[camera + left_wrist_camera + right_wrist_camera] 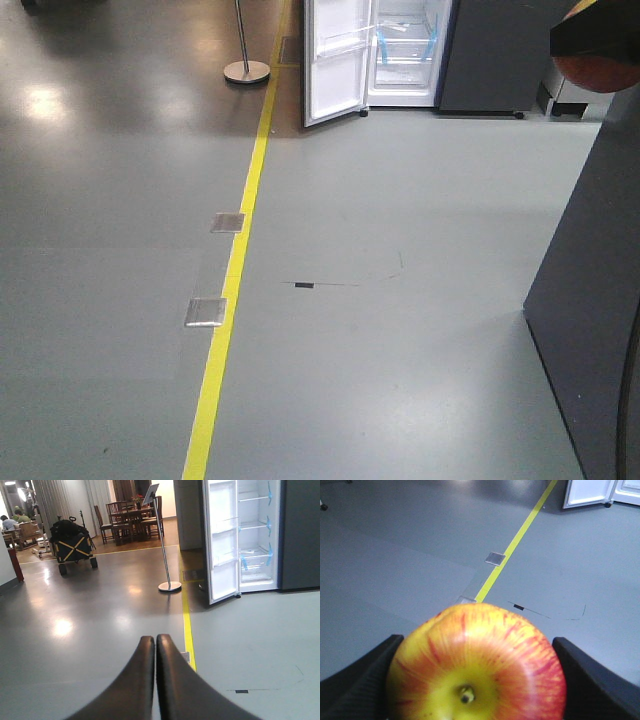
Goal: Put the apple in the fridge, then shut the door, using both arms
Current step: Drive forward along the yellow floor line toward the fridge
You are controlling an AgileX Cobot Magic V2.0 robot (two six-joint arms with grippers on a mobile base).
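My right gripper (477, 640) is shut on the apple (477, 665), red with yellow streaks, its stem dimple facing the camera, between two black fingers (360, 690). In the front view the apple (595, 72) shows at the top right behind a black gripper finger. The fridge (405, 50) stands far ahead, its white interior with clear shelves and blue tape showing. Its door (335, 60) stands wide open to the left. My left gripper (156, 645) is shut and empty above the floor. The fridge (255, 535) and door (222, 545) also show in the left wrist view.
A yellow floor line (240, 250) runs toward the fridge, with two metal floor plates (205, 312) beside it. A sign stand (167, 585) stands left of the door. A flat dark grey panel (590, 330) is close on my right. A black cart (72, 545) and tables are far left.
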